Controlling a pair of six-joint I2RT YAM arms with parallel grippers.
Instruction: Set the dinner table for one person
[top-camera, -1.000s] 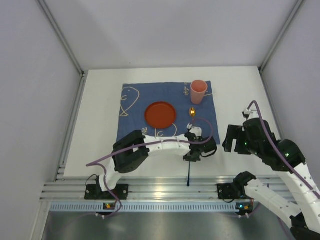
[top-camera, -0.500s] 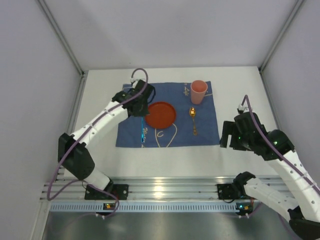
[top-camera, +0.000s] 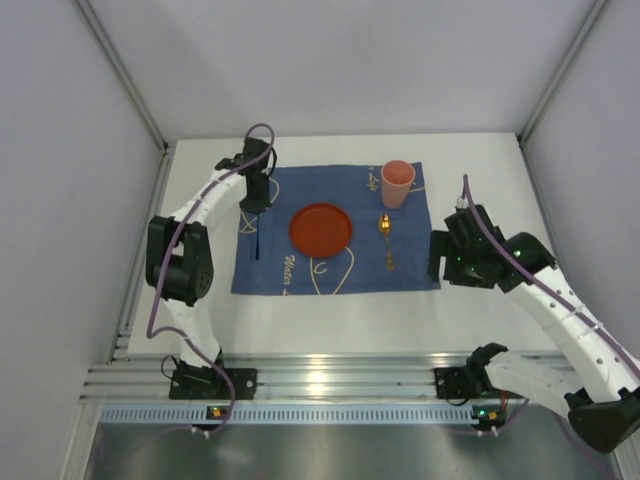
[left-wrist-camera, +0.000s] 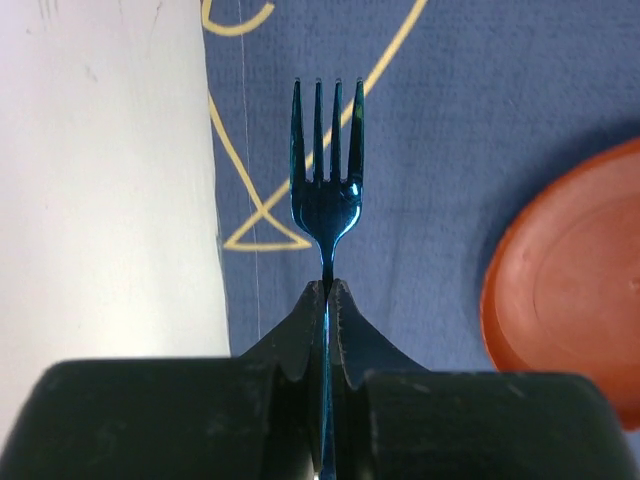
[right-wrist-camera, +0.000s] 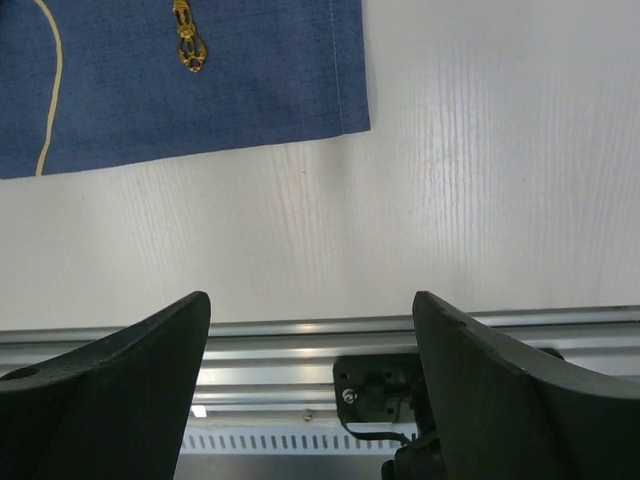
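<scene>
At the left gripper: clamps tight on the handle of a blue fork, fingers pressed together against the thin stem. Points the tines away from the wrist, over the left margin of the blue cloth with cream line drawings, close to where cloth meets bare white. Shows in the top view only as a thin dark streak (too slim there to make out the tines). Cannot tell whether touching the cloth or held just over it. Keeps to the left of the red plate, apart from it.

At the right gripper: stands wide apart, with nothing between the fingers. Hovers over bare white tabletop just off the cloth's near right corner, beside the cloth and not over it.

As for the dinner table: lies as a large white rectangle under the cloth and both arms, edged at the near side by a ribbed aluminium rail. Bears the cloth near its middle. On the cloth: red plate central, pink cup upright at the far right corner, gold spoon right of the plate, nearer than the cup, lying lengthwise toward the near edge.
</scene>
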